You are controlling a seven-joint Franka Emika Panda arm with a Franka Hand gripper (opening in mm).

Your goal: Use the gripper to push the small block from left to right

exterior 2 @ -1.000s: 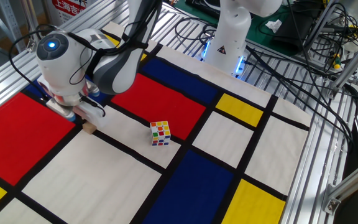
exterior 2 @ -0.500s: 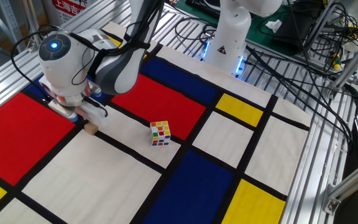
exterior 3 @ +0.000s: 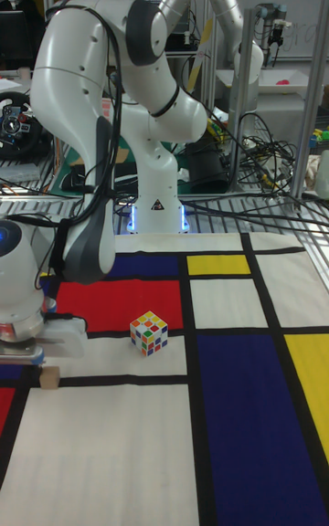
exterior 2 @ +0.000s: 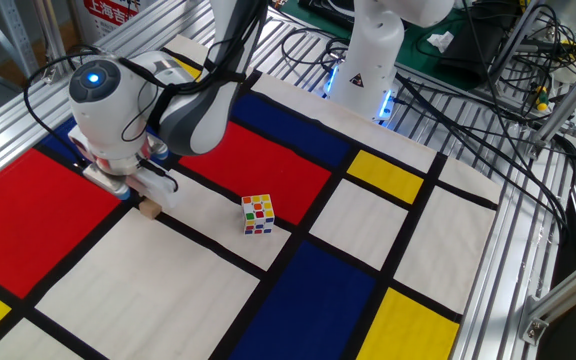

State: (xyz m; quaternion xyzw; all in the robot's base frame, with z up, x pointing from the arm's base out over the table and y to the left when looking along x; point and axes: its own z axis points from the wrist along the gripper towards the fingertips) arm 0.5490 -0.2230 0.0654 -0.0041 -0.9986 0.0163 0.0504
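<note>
The small block (exterior 2: 149, 208), a tiny tan wooden cube, sits on the black line between two white panels at the left of the mat. In the tall fixed view the small block (exterior 3: 47, 377) lies at the far left edge. My gripper (exterior 2: 128, 190) is down at the mat, right against the block's left side. Under the white wrist module two silvery parts with blue ends show, and the gripper has no gap, so it reads as shut with nothing held. In the tall view the gripper (exterior 3: 33, 360) sits just above and left of the block.
A multicoloured puzzle cube (exterior 2: 258, 214) stands on the white panel to the right of the block, also seen as the puzzle cube (exterior 3: 148, 332). The arm's white base (exterior 2: 366, 60) is at the back. Aluminium rails (exterior 2: 513, 260) and cables (exterior 2: 488, 90) border the mat.
The wrist and gripper have shifted slightly to the right, and the small block has been nudged a little rightward along the black line. The puzzle cube has not moved.
</note>
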